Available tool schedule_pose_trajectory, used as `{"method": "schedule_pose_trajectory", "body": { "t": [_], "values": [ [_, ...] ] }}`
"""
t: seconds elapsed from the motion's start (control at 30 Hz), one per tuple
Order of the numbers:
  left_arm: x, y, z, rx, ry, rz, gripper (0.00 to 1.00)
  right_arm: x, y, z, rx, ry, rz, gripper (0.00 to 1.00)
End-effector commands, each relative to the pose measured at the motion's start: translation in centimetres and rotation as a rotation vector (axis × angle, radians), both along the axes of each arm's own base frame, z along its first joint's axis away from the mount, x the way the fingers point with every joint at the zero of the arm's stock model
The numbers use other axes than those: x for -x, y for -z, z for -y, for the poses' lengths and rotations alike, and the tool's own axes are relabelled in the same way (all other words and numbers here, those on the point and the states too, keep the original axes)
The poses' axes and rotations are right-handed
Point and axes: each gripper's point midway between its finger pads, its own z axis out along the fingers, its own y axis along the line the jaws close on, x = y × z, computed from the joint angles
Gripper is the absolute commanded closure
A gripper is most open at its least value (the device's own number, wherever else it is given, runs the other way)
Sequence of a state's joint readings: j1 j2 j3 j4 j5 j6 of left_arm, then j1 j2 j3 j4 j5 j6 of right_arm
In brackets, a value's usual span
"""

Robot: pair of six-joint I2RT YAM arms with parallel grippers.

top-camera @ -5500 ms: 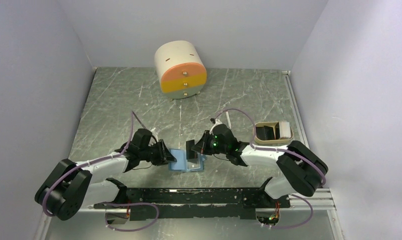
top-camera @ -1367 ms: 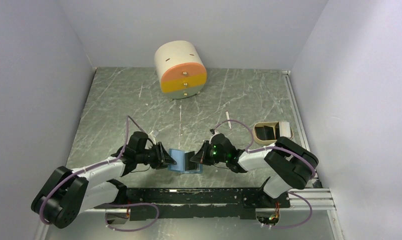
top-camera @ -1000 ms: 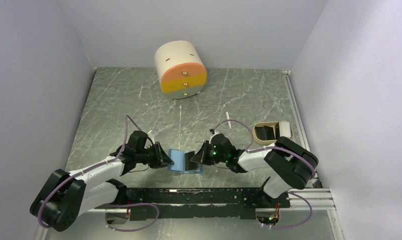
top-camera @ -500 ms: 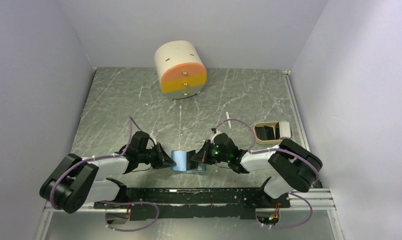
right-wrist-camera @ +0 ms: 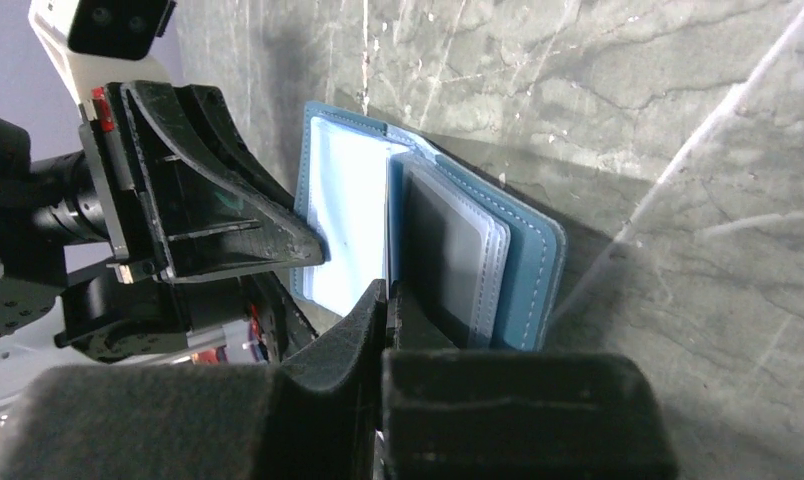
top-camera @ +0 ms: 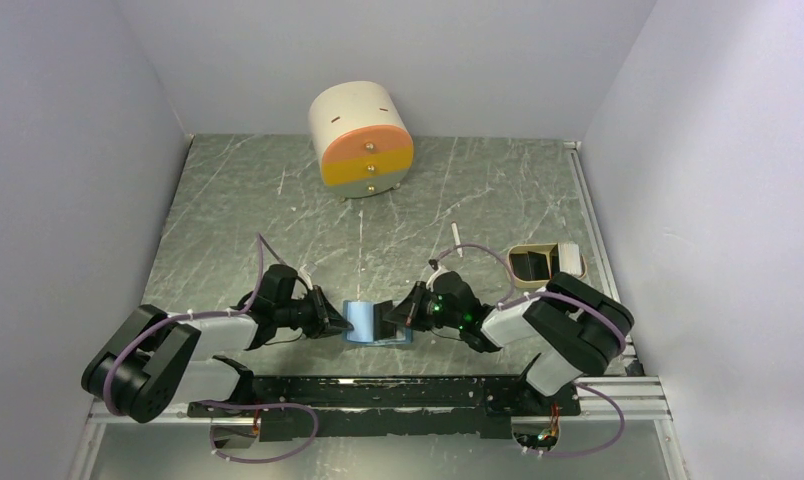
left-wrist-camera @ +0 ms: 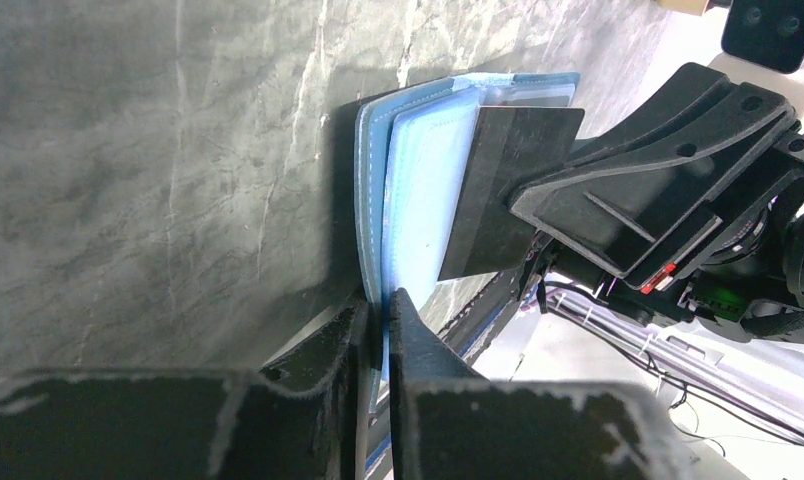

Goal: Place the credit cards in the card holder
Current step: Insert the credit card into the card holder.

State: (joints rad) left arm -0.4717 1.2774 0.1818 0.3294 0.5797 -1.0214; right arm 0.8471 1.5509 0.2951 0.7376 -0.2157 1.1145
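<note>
The card holder (top-camera: pixel 361 322) stands partly open on the table between the arms, teal-blue outside and light blue inside. My left gripper (top-camera: pixel 338 322) is shut on its left flap, as the left wrist view shows (left-wrist-camera: pixel 381 305); the flap (left-wrist-camera: pixel 418 190) stands upright. My right gripper (top-camera: pixel 392 318) is shut on a dark credit card (left-wrist-camera: pixel 508 180) held on edge inside the open holder. In the right wrist view the gripper (right-wrist-camera: pixel 386 295) has the card edge-on (right-wrist-camera: pixel 389 220) between the light inner flap (right-wrist-camera: pixel 346 220) and a slot panel holding another dark card (right-wrist-camera: pixel 448 250).
A beige oval tray (top-camera: pixel 568 282) with more dark cards (top-camera: pixel 528 265) sits behind my right arm. A cream drum drawer unit with an orange front (top-camera: pixel 363 140) stands at the back. A small white stick (top-camera: pixel 456 235) lies behind the right gripper. The black rail runs along the near edge.
Both grippers and the holder have shifted slightly nearer and the left flap has been raised more upright. In the last half second the right gripper edged a little to the right.
</note>
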Motion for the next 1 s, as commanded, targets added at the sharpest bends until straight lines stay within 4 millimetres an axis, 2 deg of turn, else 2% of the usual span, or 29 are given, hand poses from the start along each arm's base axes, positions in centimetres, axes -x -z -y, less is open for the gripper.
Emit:
{"method": "schedule_pose_trajectory", "body": {
  "t": [0.0,0.4,0.6,0.97],
  "values": [
    [-0.1,-0.5,0.2,0.022,0.015,0.024,0.89,-0.3,-0.2,-0.3,-0.041,0.016,0.004,1.00],
    [-0.1,-0.3,0.2,0.021,0.015,0.022,0.88,0.1,0.0,-0.5,-0.123,0.059,-0.055,1.00],
    [-0.2,-0.4,0.1,0.017,0.015,0.029,0.87,0.1,0.7,-1.0,-0.082,0.060,-0.060,0.95],
    [-0.2,0.0,0.2,0.011,0.022,0.025,0.87,0.2,1.1,-1.6,-0.055,0.060,-0.068,0.94]
  ]
}}
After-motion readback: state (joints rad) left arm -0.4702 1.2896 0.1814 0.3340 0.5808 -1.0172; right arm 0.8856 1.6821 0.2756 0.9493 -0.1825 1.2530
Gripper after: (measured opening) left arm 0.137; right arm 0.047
